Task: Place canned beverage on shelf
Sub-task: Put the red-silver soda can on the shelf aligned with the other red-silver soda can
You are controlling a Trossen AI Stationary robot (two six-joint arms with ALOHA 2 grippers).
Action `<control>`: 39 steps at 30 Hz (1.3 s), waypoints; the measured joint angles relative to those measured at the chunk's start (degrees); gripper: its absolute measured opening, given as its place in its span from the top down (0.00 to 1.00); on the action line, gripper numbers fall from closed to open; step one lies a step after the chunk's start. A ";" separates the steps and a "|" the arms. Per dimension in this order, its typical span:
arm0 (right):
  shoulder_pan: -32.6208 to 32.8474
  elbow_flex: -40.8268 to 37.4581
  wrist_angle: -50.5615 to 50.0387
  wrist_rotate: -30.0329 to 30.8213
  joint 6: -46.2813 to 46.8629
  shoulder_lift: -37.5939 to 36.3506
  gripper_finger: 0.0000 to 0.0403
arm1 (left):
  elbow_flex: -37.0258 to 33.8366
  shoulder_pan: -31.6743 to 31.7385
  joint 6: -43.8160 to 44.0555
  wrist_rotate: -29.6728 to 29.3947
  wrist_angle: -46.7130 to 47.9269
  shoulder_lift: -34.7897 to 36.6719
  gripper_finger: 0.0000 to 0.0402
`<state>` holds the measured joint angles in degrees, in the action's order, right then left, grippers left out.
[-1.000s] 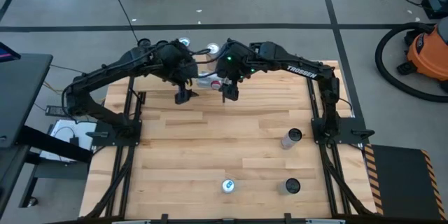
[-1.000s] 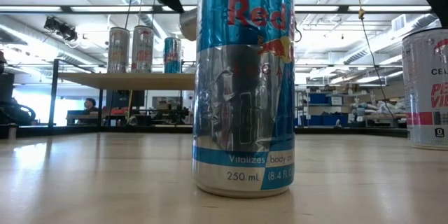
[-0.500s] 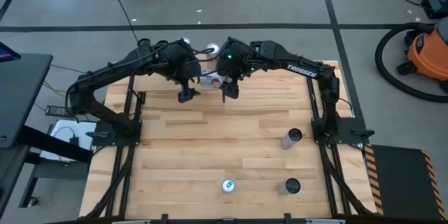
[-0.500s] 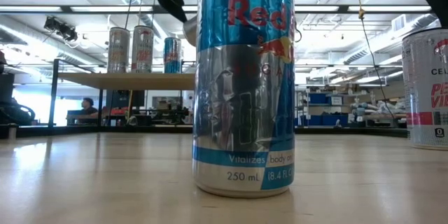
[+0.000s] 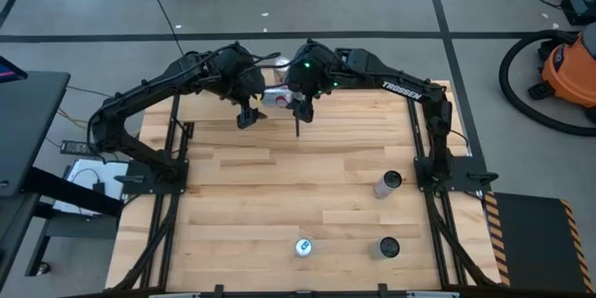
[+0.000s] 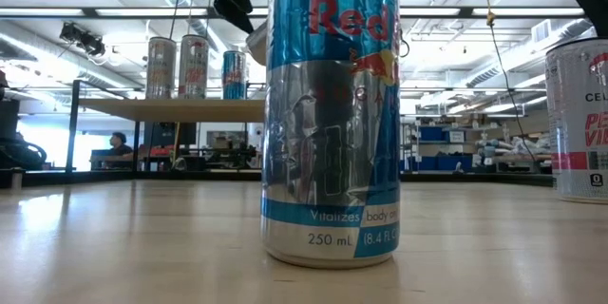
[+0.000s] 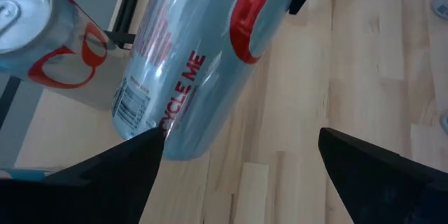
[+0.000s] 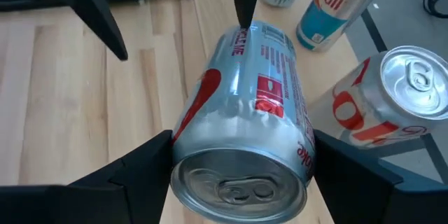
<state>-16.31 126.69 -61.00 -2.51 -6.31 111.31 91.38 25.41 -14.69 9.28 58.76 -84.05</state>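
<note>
Fingers of the right gripper (image 8: 238, 161) clench a silver and red Diet Coke can (image 8: 241, 112) by its sides, tilted almost flat, at the top centre of the high view. This hold carries the can towards the shelf (image 6: 171, 108), a pale wood panel on black rods at the counter's (image 5: 298, 186) far edge. Just to its left, the left gripper (image 7: 238, 161) has its fingers spread wide and released, with the can's lower end between them but, as far as I can tell, not pressed; it looks like a hand-over just finished. Three cans, one of them a Red Bull, already stand upright on the shelf. At the lower middle of the high view, another Red Bull can (image 5: 304, 247) waits upright.
</note>
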 joint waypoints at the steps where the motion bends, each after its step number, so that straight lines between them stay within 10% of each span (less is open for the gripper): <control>1: -0.15 0.00 0.12 -0.15 0.03 0.00 0.24 | 0.00 0.00 0.07 0.02 -0.15 0.00 0.03; 39: -2.76 -3.10 8.16 -4.20 3.18 0.14 0.24 | 0.02 1.93 0.69 6.21 -1.22 -1.33 0.03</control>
<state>-19.07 123.59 -52.84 -6.71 -3.14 111.45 91.39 27.34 -14.00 15.49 57.54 -85.38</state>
